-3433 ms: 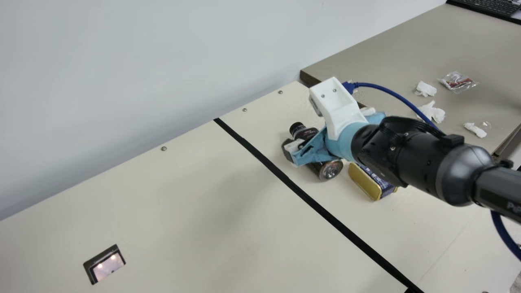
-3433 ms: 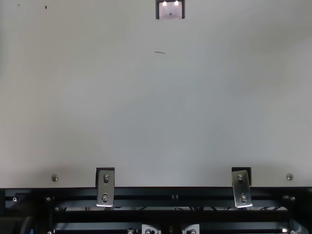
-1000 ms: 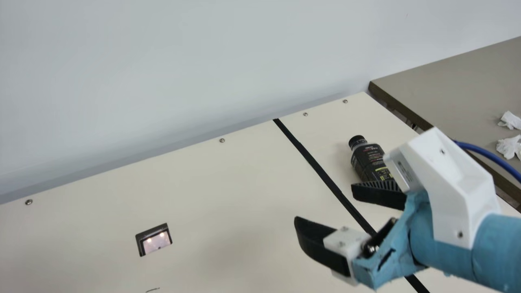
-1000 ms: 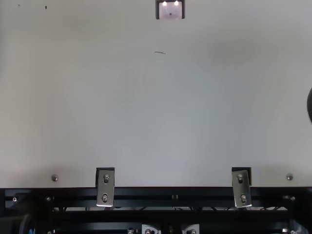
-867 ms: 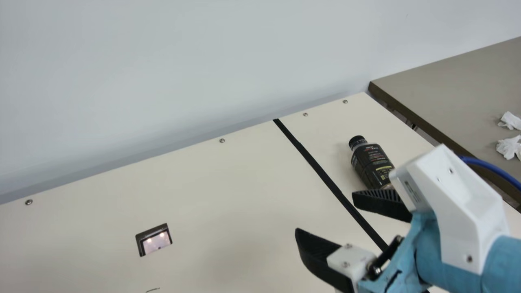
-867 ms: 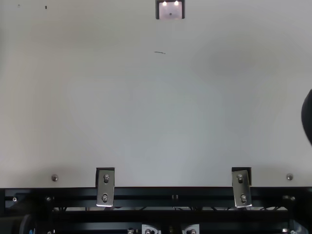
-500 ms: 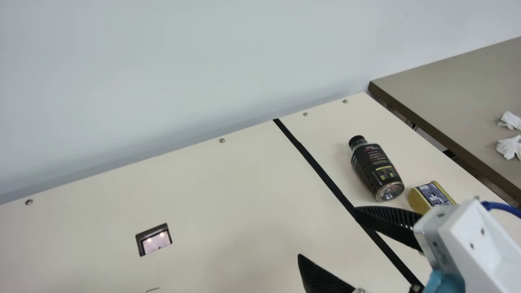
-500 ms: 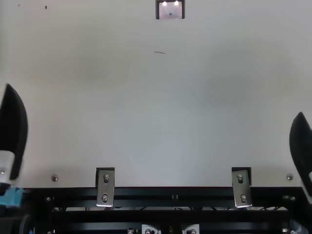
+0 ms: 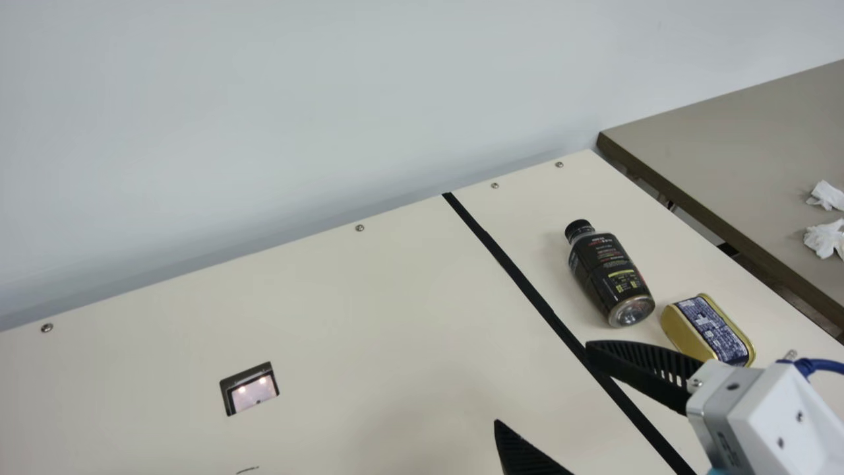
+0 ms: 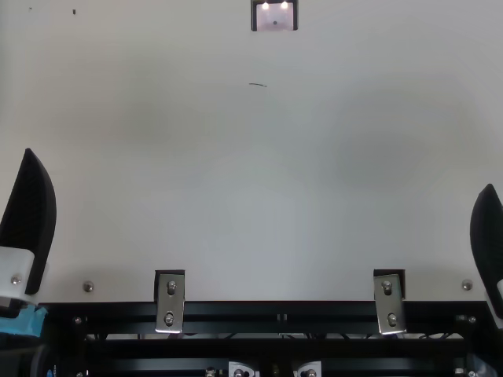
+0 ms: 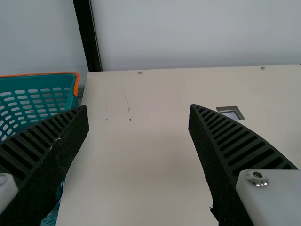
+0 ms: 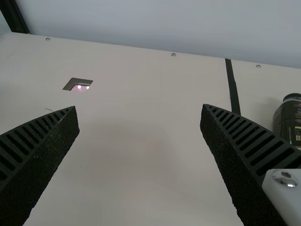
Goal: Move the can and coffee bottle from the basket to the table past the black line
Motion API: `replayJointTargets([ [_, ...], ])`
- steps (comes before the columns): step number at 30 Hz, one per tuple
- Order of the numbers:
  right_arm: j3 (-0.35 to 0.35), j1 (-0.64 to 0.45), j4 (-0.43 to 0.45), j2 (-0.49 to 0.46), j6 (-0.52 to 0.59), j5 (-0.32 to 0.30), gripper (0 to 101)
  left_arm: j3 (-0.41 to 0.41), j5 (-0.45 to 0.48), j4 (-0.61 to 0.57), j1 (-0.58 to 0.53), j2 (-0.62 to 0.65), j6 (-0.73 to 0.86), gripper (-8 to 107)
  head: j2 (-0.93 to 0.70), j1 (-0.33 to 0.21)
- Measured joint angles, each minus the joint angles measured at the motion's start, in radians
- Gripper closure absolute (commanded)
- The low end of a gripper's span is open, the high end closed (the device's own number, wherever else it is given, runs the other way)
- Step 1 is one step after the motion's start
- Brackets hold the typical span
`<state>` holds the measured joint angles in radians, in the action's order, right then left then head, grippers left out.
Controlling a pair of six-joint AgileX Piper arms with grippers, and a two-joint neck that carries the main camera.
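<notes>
The dark coffee bottle [image 9: 608,277] lies on its side right of the black line [image 9: 521,280] in the main view, with the gold and blue can [image 9: 709,330] close beside its base. My right gripper [image 9: 544,386] stands open and empty on the near side of them; in the right wrist view the right gripper [image 12: 140,108] has bare table between its fingers and the bottle [image 12: 289,120] beyond one of them. My left gripper [image 10: 28,236] is at the left edge of the top view. Its wrist view shows the left gripper [image 11: 138,108] open, with the teal basket [image 11: 37,101] beside it.
A pale wall runs along the table's far edge. A recessed square fitting [image 9: 249,388] sits in the cream table [image 9: 316,310]. Beyond a gap at the right is a grey table [image 9: 758,145] with crumpled tissues [image 9: 825,239].
The main camera has turned. My right gripper has let go of the bottle and come back toward the near side, uncovering bottle and can. The left gripper has come into the top view's left edge.
</notes>
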<state>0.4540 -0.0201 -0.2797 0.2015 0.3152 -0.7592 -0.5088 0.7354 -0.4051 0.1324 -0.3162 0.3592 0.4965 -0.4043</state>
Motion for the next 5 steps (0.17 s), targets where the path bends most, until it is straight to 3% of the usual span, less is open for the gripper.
replayJointTargets([
  [5, 0.000, 0.000, 0.000, 0.000, 0.000, 0.000, 0, 0.000, 0.000, 0.000, 0.000, 0.000, 0.000, 9, -0.005, 0.000],
])
